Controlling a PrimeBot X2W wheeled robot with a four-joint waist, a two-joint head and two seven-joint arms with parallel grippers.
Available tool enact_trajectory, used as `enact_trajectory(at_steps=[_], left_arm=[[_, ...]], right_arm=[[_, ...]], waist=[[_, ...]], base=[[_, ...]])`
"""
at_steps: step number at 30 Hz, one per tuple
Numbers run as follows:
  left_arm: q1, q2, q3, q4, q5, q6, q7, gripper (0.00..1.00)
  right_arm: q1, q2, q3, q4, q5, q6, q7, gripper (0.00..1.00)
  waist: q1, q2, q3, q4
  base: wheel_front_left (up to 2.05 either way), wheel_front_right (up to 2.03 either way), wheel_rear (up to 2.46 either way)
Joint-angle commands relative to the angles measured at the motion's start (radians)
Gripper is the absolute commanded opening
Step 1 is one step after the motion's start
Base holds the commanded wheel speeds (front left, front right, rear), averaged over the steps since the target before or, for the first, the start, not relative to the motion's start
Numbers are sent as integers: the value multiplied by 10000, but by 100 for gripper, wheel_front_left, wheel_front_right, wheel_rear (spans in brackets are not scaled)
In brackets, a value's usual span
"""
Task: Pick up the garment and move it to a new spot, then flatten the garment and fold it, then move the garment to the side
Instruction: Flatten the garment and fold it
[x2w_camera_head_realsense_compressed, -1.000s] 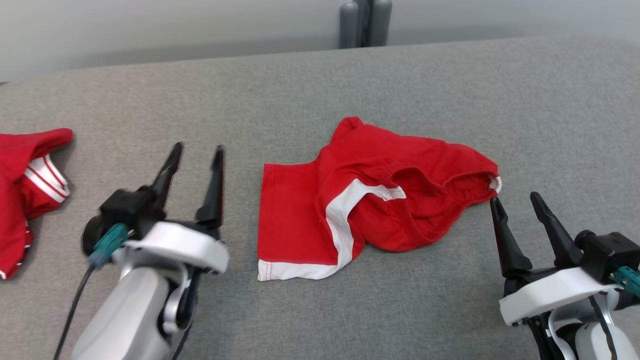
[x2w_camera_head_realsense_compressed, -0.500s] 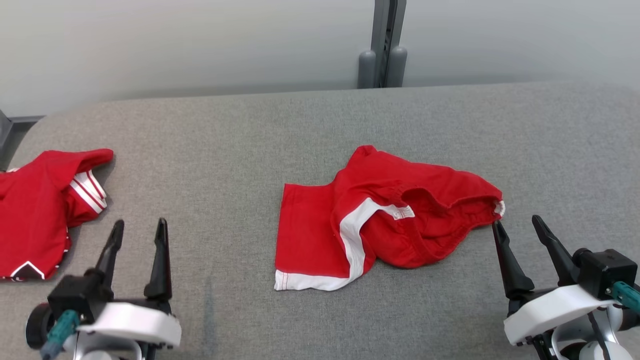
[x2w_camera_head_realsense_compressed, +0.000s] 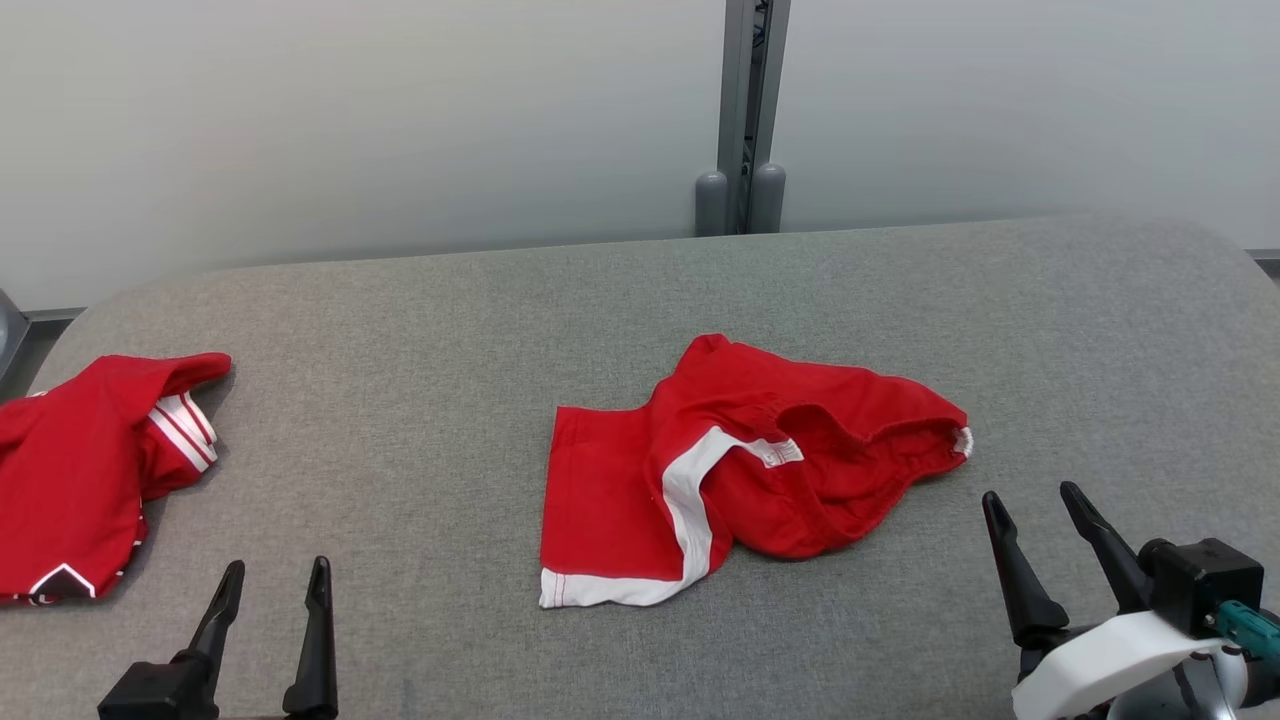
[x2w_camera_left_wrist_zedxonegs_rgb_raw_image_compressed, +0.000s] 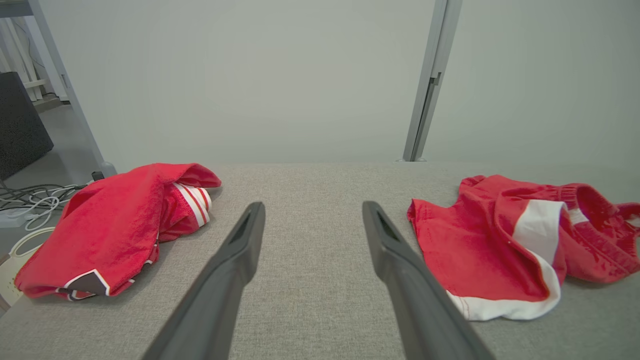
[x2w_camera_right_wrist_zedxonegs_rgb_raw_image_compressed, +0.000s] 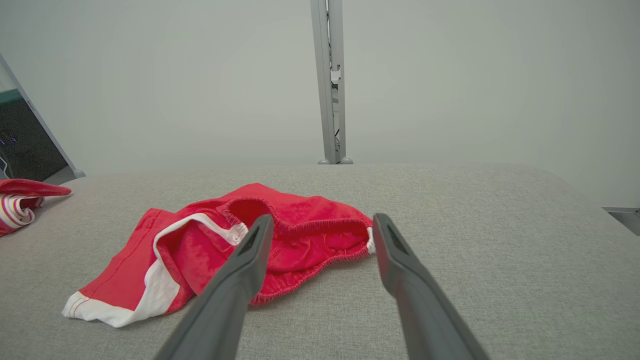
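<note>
— Where's the garment (x2w_camera_head_realsense_compressed: 740, 470)?
— On the grey fabric-covered table (x2w_camera_head_realsense_compressed: 400, 330), about mid-table and a little right of centre. It's red, with a white band (x2w_camera_head_realsense_compressed: 678, 500) running down it and white along the near hem. The left part lies flat. The right part is bunched, and the gathered waistband (x2w_camera_head_realsense_compressed: 860, 430) gapes open.

— Shorts, then?
— Probably, but the heap on the right is too rumpled for me to say how the layers lie.

— And the right gripper (x2w_camera_head_realsense_compressed: 1029, 492)?
— It's at the near right of the table, with its fingers spread wide and nothing between them. It sits near the right end of the waistband, on the near side, and is apart from the cloth. In the right wrist view the garment lies beyond the fingertips, mostly to their left.

— The left gripper (x2w_camera_head_realsense_compressed: 278, 565)?
— That one is at the near left, fingers likewise apart and empty, pointing toward the far side. The garment is to its right and a second red garment (x2w_camera_head_realsense_compressed: 80, 470) to its left, and it touches neither.

— What's that second one?
— A crumpled red piece with red-and-white striped trim, lying at the table's left end, well apart from the garment.

— And behind the table?
— A pale wall (x2w_camera_head_realsense_compressed: 400, 120), with a grey metal post (x2w_camera_head_realsense_compressed: 745, 100) standing just beyond the far edge.
</note>
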Motion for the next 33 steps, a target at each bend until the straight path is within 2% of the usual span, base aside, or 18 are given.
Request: enact_trajectory(at_steps=[1,11,24,28,33], left_arm=[[80,79,36,-75,-33,57,3,100],[137,108,-57,-334,-62,177,217,100],[-263,7,-333,-215,-13,14,244,100],[-731,-171,-727,-42,45,-289,355,100],[-1677,-635,-1569,899,-136,-1125,803,100]], right_arm=[[86,-53,-9,-47,0,1,16,100],[121,-80,-43,-202,-22,1,97,100],[39,-29,-89,-185,82,1,101,100],[-58,-17,-106,-250,52,1,84,100],[-286,-10,-50,-332,1,1,54,100]], waist=[[0,0,-11,-16],[0,0,-20,21],[0,0,26,169],[0,0,210,224],[0,0,647,175]], base=[[0,0,0],[0,0,0],[0,0,0],[0,0,0],[0,0,0]])
